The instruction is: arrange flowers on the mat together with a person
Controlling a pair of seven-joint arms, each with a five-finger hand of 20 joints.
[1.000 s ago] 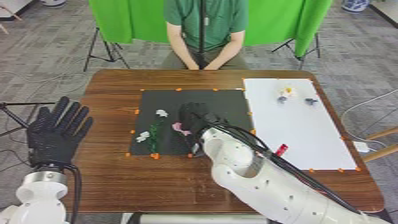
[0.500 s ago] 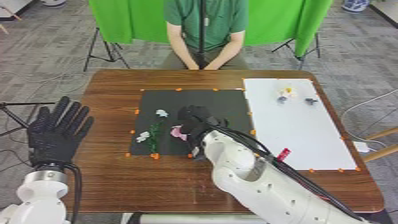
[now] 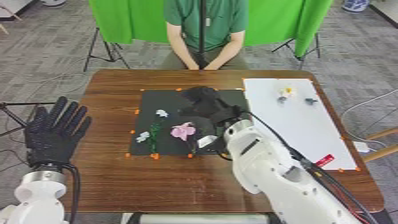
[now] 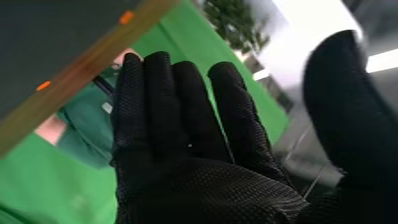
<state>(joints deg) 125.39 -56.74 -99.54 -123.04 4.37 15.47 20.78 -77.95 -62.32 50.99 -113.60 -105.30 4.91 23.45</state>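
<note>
Pink flower [image 3: 183, 131] lies on the black mat [image 3: 155, 97], near the robot's right hand [image 3: 205, 103], its fingers straight, thumb apart, holding nothing. White flowers [image 3: 162, 113] rest toward the mat's left edge; a yellow-and-white bloom [image 3: 287, 92] sits near the white sheet's [image 3: 306, 132] far edge. Beyond the surface's [image 3: 151, 185] left edge, the left hand [image 3: 50, 142] is spread, empty.

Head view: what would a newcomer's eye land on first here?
Probably the pink flower, bright against the black mat, near the middle of the table. Next, the right hand, open above that same mat, beyond the flower. Then the big white sheet on the table's right side, with a small yellow-and-white flower towards its far end.
</note>
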